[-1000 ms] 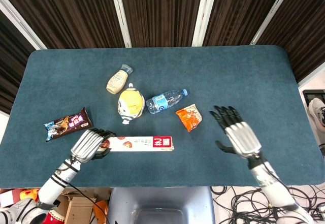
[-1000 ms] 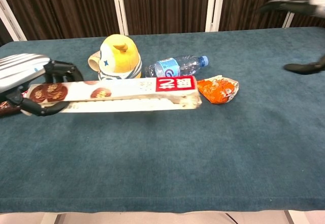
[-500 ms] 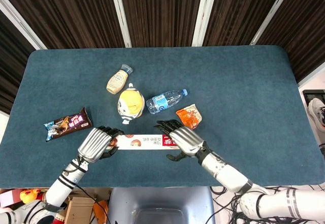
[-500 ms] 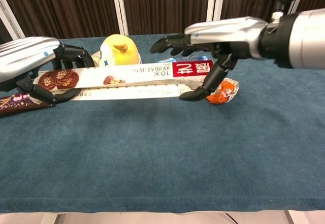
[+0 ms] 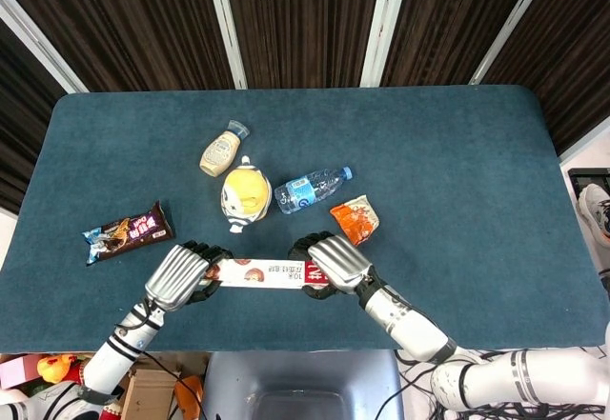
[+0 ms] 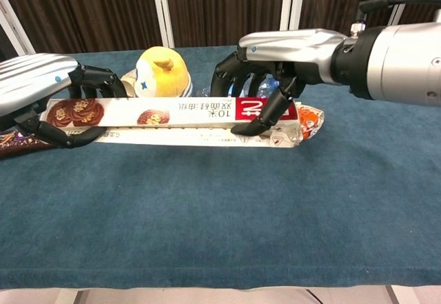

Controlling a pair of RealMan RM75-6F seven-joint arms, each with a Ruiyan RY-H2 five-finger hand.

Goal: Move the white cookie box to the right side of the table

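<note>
The long white cookie box (image 5: 259,271) (image 6: 172,112) hangs just above the table near its front edge, lying crosswise. My left hand (image 5: 178,275) (image 6: 43,90) grips its left end, the one printed with chocolate cookies. My right hand (image 5: 329,262) (image 6: 279,59) has closed its fingers around the red-labelled right end. Both hands hold the box level between them.
Behind the box lie an orange snack packet (image 5: 355,220) (image 6: 307,120), a water bottle (image 5: 313,189), a yellow plush toy (image 5: 244,194) (image 6: 162,74) and a cream bottle (image 5: 222,150). A brown chocolate wrapper (image 5: 127,231) lies at the left. The table's right half (image 5: 477,182) is bare blue cloth.
My right hand swung in from the right side of the table, reached the box's red end and closed on it. The box has risen a little in the left hand.
</note>
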